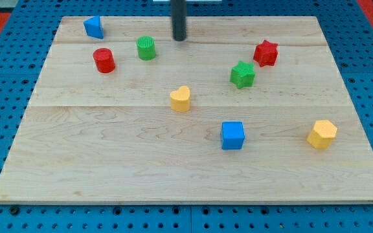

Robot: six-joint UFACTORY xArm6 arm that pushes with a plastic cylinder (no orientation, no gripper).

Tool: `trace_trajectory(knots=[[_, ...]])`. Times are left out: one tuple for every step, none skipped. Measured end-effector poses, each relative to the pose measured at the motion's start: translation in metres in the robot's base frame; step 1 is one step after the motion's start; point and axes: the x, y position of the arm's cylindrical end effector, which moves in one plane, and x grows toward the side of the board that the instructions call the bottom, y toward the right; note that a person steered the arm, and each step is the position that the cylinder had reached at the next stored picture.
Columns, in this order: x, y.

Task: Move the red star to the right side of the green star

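The red star (265, 52) lies on the wooden board (109, 142) at the view's upper right. The green star (242, 74) lies just below and left of it, a small gap apart. My tip (179, 39) is near the board's top edge, left of both stars and just right of the green cylinder (146, 48). It touches no block.
A blue triangular block (94, 26) sits at the top left, a red cylinder (103, 60) below it. A yellow heart-like block (180, 99) is mid-board, a blue cube (232, 135) below right, a yellow hexagonal block (322, 134) at the right.
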Motion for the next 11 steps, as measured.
trace_trajectory(knots=[[0.000, 0.055], [0.002, 0.080], [0.002, 0.081], [0.005, 0.082], [0.015, 0.106], [0.023, 0.125], [0.035, 0.133], [0.049, 0.154], [0.086, 0.150], [0.112, 0.137], [0.118, 0.101]])
